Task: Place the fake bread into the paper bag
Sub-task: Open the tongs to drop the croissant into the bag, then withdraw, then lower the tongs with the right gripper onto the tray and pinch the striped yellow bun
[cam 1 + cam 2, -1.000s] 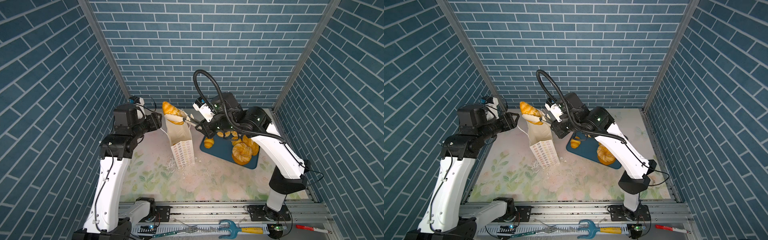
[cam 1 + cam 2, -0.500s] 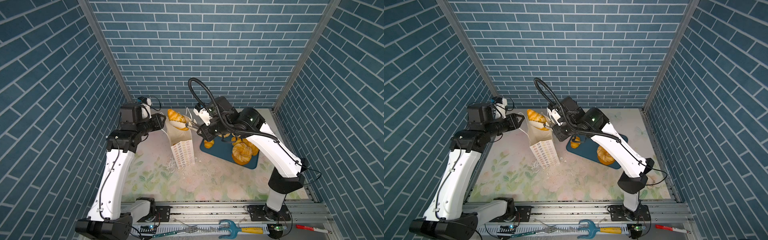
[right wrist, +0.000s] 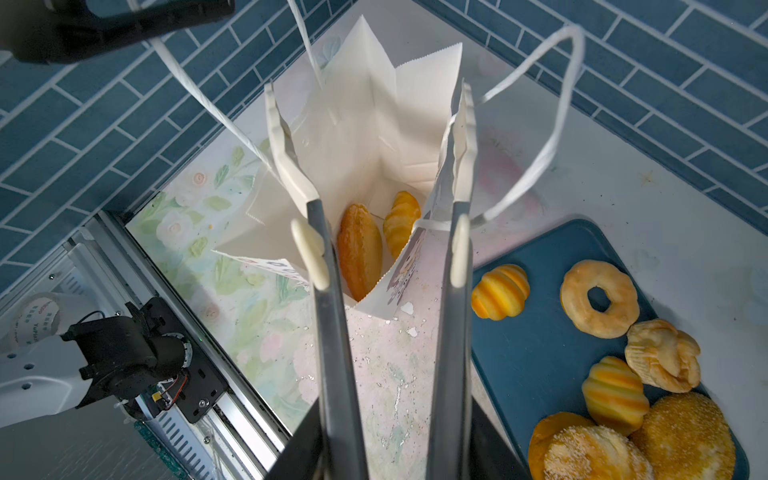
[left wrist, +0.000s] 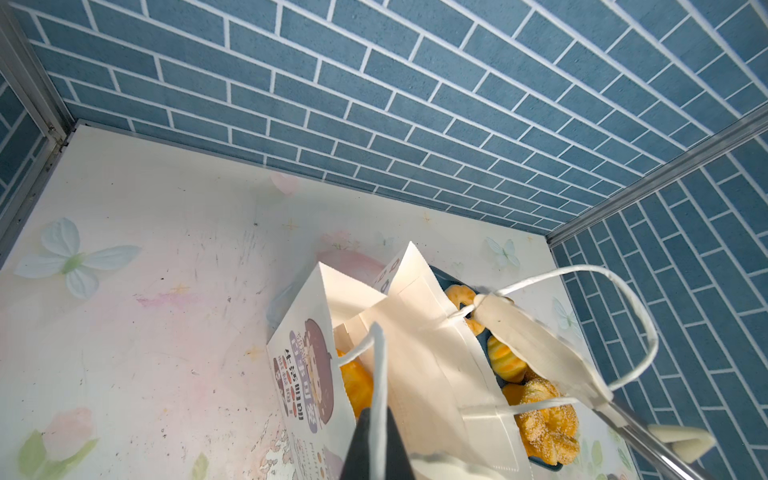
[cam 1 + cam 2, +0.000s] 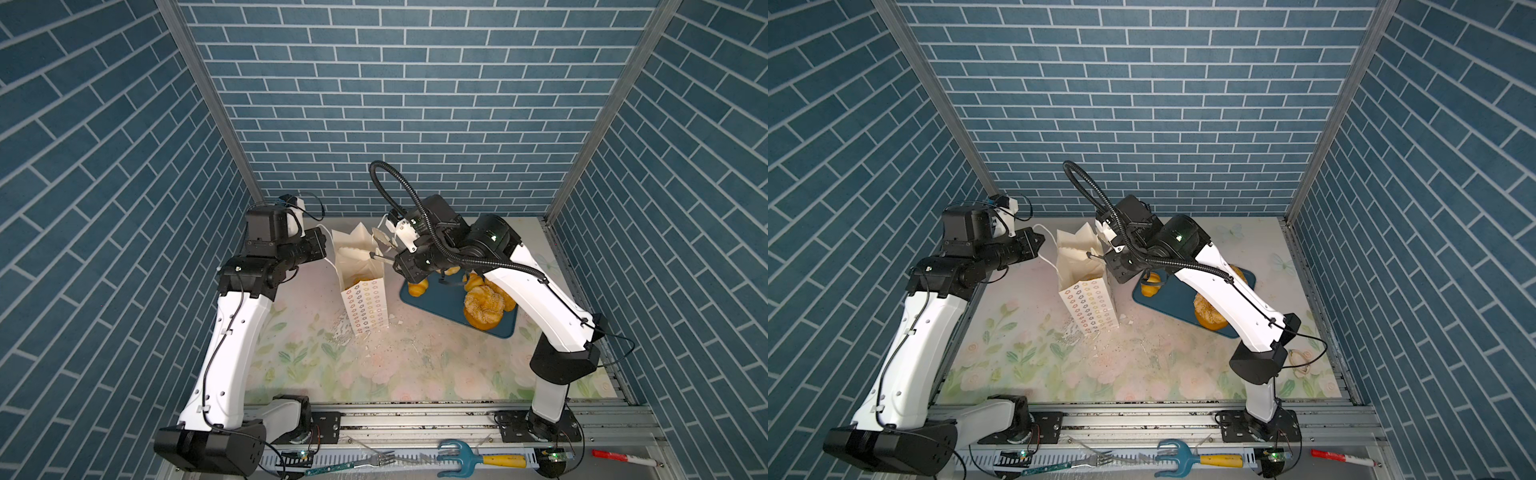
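Left arm: up from the front-left base, bent at a high elbow, forearm level and aimed toward the middle. At its tip, the left end effector (image 5: 1038,241), clenched on one white cord handle (image 4: 377,365) of the paper bag (image 5: 365,301), cord pinched between the black jaws in the left wrist view.

Right arm: up from the front-right base, leaning back over the blue tray (image 3: 540,365), then folded at the wrist toward the bag. Right end effector (image 3: 368,108) released, poised over the bag's open mouth, long tong fingers spread wide with nothing between the pale pads (image 3: 291,166). Contact with the paper impossible to tell.

Bag upright on the floral worktop (image 5: 374,374), just beside the tray. Rows of small pastel flower outlines on the front face, a cartoon print on a side face. Second handle (image 4: 623,299) loose, looping up near the right fingers.

Two places for the fake bread (image 5: 484,309). Down in the bag: a ridged oval roll (image 3: 359,249) and a croissant (image 3: 401,220), side by side. On the tray: a pale ring doughnut (image 3: 598,297), two striped orange ridged rolls (image 3: 500,291), a flaky folded pastry (image 3: 660,361), and crumb-coated buns (image 3: 685,432) crowded together at one end.
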Robot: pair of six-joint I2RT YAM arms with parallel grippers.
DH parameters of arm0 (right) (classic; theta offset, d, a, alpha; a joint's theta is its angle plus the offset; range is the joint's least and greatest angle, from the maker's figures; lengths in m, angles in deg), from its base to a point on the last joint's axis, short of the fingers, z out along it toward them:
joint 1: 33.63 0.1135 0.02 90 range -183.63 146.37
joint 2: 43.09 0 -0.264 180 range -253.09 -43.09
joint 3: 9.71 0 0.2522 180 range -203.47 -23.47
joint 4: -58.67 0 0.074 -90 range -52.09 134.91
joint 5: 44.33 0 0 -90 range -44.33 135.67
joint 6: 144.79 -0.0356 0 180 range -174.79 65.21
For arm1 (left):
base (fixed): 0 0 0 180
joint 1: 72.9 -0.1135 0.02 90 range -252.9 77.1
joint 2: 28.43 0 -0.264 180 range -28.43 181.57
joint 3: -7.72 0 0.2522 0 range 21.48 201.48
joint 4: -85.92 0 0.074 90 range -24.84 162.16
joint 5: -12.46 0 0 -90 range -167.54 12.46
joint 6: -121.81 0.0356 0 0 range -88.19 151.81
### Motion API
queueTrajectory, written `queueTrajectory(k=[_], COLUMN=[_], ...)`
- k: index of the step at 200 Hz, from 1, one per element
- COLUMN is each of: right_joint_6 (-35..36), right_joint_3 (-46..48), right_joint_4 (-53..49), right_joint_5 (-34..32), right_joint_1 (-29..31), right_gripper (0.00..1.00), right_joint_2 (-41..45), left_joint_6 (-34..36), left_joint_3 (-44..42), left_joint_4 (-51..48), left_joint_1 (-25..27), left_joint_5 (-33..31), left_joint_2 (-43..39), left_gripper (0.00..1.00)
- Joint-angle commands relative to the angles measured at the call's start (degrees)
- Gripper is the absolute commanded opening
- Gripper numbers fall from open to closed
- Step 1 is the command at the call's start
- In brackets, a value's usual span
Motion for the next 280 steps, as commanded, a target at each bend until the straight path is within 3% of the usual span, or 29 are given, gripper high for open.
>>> queueTrajectory(k=[1,66,108,133,206,239,280], right_joint_6=[2.1,4.8,7.1,5.6,-4.1,-7.0,-8.8], right_joint_3=[-3.7,-4.5,-4.4,-4.3,16.9,24.6,31.2], right_joint_4=[2.8,10.1,9.7,6.1,2.4,3.5,8.0], right_joint_5=[-1.2,-1.1,-9.4,-12.0,-4.8,2.8,4.2], right_joint_1=[0.7,0.8,0.1,-3.6,-18.9,-19.4,-19.4], right_gripper=[0.45,0.42,0.42,0.43,0.45,0.46,0.46], right_joint_2=[1.0,6.3,9.3,9.7,12.6,9.0,4.8], left_joint_6=[0.2,-0.5,-0.9,-1.0,-0.6,-0.3,-0.3], left_joint_3=[0.3,0.5,-0.8,-1.1,-0.7,-0.7,-0.9], left_joint_4=[-0.3,0.6,0.9,1.0,0.4,-0.2,-0.3], left_joint_1=[-0.2,-0.2,-0.2,-0.2,-0.2,-0.2,-0.2], left_joint_5=[-0.1,0.8,1.0,1.4,0.6,0.2,0.2], left_joint_2=[0.6,1.2,0.4,0.0,-0.7,-0.4,-0.5], left_gripper=[0.04,0.00,0.00,0.00,0.00,0.00,0.00])
